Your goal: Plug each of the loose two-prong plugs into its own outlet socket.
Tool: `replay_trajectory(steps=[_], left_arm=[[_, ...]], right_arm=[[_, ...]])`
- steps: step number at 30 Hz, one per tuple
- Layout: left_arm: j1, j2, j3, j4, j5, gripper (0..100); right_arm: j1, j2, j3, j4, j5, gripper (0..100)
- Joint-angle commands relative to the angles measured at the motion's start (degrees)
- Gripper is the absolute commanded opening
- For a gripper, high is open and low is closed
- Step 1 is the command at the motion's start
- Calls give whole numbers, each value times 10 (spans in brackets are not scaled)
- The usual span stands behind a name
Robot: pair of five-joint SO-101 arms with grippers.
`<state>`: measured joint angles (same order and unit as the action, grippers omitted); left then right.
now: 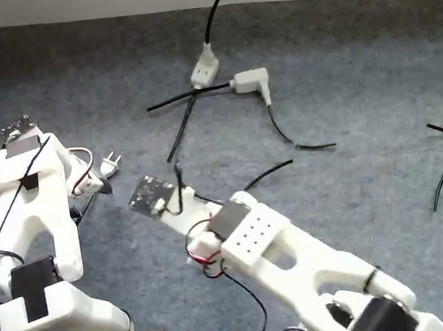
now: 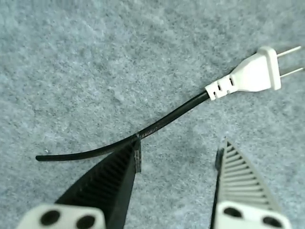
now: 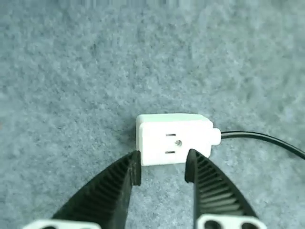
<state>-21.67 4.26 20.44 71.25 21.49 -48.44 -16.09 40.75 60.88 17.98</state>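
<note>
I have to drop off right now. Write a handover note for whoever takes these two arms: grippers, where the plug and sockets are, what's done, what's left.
Left gripper: open, its black finger at the cord behind the white two-prong plug; nothing gripped.
Right gripper: open, tips at the near edge of the white outlet socket; not clamped.
Farther off, a straight white connector and an L-shaped white plug-and-socket pair lie apart.
Done: the L-shaped pair plugged in.
Left: grasp the plug, mate it with a socket, then the rest.
</note>
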Motion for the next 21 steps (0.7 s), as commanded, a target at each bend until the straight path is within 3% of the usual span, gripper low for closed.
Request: replay_trajectory(steps=[1, 7, 21], left_arm=[[-1, -3, -2, -5, 5, 259], [-1, -3, -2, -5, 5, 259], [-1, -3, -2, -5, 5, 259]], right_arm=[[-10, 64, -51, -3, 19, 228], [-12, 138, -74, -2, 122, 308], [-3, 147, -75, -51, 130, 307]])
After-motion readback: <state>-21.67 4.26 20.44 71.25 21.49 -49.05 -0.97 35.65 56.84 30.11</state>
